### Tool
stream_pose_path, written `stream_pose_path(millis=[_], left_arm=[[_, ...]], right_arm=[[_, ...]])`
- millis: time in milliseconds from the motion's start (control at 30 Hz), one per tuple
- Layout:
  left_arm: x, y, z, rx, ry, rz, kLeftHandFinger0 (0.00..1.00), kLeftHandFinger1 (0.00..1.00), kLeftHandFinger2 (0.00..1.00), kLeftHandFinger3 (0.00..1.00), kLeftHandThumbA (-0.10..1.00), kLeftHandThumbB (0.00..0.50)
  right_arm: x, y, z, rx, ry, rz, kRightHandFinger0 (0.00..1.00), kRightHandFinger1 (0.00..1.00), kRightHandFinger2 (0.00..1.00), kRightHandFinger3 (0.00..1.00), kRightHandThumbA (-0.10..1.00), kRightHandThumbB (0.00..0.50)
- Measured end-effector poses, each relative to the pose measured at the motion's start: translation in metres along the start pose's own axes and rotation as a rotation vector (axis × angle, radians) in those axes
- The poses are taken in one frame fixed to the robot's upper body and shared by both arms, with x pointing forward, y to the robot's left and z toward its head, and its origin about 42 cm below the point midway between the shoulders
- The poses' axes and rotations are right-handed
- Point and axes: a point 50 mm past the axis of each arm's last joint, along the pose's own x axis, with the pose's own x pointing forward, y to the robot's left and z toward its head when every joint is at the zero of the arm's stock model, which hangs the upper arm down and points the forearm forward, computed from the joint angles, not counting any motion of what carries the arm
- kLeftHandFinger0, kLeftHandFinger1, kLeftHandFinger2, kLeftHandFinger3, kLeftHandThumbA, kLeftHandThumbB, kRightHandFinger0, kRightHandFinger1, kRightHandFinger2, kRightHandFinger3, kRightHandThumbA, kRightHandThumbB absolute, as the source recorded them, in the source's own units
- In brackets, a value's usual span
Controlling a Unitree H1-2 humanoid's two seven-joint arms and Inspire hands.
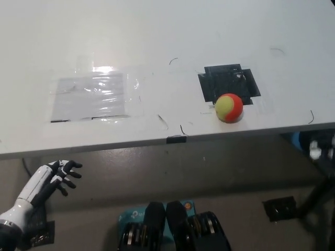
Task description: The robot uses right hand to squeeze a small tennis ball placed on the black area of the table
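Since the tennis ball sits on the near edge of the black area, close to the tabletop front edge toward the right corner, a glancing approach could roll it off onto the floor. Right hand isn't in view, so can't tell its fingers' state or gap to the ball. Left hand rests below the front edge at left, fingers spread, holding nothing, well apart from the ball.
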Motion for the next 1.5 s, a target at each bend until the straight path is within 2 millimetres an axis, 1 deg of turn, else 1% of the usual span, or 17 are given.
stream_pose_path(millis=[67,133,167,233,367,433,500,567,633,667,700,767,833,900,1067,1300,1500], left_arm=[[0.000,0.000,0.000,-0.001,0.002,-0.001,0.45,0.51,0.59,0.68,0.96,0.063],[0.000,-0.001,0.000,-0.003,0.003,-0.001,0.46,0.51,0.59,0.68,0.94,0.030],[0.000,-0.001,0.000,-0.005,0.003,-0.001,0.47,0.51,0.59,0.67,0.93,0.032],[0.000,-0.002,0.001,-0.008,0.002,-0.001,0.47,0.51,0.59,0.67,0.94,0.039],[0.000,-0.003,0.001,-0.009,0.002,-0.003,0.46,0.50,0.58,0.67,0.96,0.075],[0.000,-0.003,0.001,-0.010,0.002,-0.003,0.44,0.50,0.58,0.67,0.96,0.058],[0.000,-0.003,0.001,-0.011,0.002,-0.003,0.44,0.50,0.58,0.67,0.96,0.061],[0.000,-0.003,0.001,-0.010,0.001,-0.004,0.44,0.50,0.58,0.68,0.97,0.066],[0.000,-0.003,0.001,-0.009,0.002,-0.005,0.44,0.50,0.58,0.69,0.98,0.067],[0.000,-0.003,0.001,-0.008,0.001,-0.006,0.44,0.49,0.58,0.68,0.96,0.073],[0.000,-0.003,0.002,-0.007,0.001,-0.006,0.44,0.49,0.58,0.68,0.95,0.055],[0.000,-0.003,0.002,-0.007,0.001,-0.006,0.44,0.50,0.58,0.68,0.94,0.047],[0.000,-0.003,0.002,-0.007,0.001,-0.006,0.44,0.49,0.57,0.67,0.93,0.054],[0.000,-0.003,0.002,-0.007,0.000,-0.006,0.44,0.50,0.57,0.68,0.94,0.041],[0.000,-0.003,0.002,-0.008,0.001,-0.005,0.44,0.50,0.57,0.66,0.98,0.082],[0.000,-0.003,0.002,-0.005,0.003,-0.009,0.43,0.49,0.57,0.67,0.95,0.055],[0.000,-0.003,0.002,-0.003,0.002,-0.011,0.44,0.49,0.58,0.66,0.95,0.059]], right_arm=[[0.023,0.000,0.026,-0.011,-0.080,0.017,0.47,0.67,0.77,0.73,0.11,0.251],[0.042,0.002,0.056,-0.020,-0.166,0.035,0.51,0.70,0.79,0.70,0.17,0.252],[0.051,0.005,0.072,-0.028,-0.209,0.050,0.46,0.63,0.74,0.70,0.21,0.248],[0.064,0.014,0.098,-0.050,-0.273,0.089,0.36,0.53,0.65,0.70,0.20,0.239],[0.077,0.037,0.131,-0.093,-0.347,0.176,0.31,0.43,0.55,0.72,0.15,0.270],[0.080,0.047,0.137,-0.115,-0.355,0.213,0.35,0.44,0.56,0.76,0.14,0.296],[0.082,0.059,0.134,-0.147,-0.342,0.261,0.36,0.45,0.55,0.79,0.14,0.323],[0.083,0.069,0.124,-0.185,-0.311,0.309,0.57,0.68,0.79,0.94,0.23,0.359],[0.082,0.081,0.112,-0.241,-0.276,0.379,0.61,0.70,0.81,0.95,0.24,0.358],[0.082,0.085,0.107,-0.264,-0.257,0.406,0.89,1.00,1.00,1.00,0.31,0.384],[0.081,0.088,0.103,-0.282,-0.244,0.429,1.00,1.00,1.00,1.00,0.36,0.405],[0.079,0.096,0.096,-0.354,-0.216,0.490,1.00,1.00,1.00,1.00,0.40,0.451],[0.077,0.103,0.092,-0.409,-0.195,0.538,1.00,1.00,1.00,1.00,0.51,0.487],[0.075,0.110,0.088,-0.472,-0.169,0.588,1.00,1.00,1.00,1.00,0.49,0.500],[0.070,0.124,0.077,-0.561,-0.118,0.652,1.00,1.00,1.00,1.00,0.53,0.500],[0.060,0.142,0.068,-0.635,-0.111,0.681,1.00,1.00,1.00,1.00,0.57,0.478],[0.057,0.149,0.069,-0.650,-0.120,0.671,1.00,1.00,1.00,1.00,0.58,0.472]])
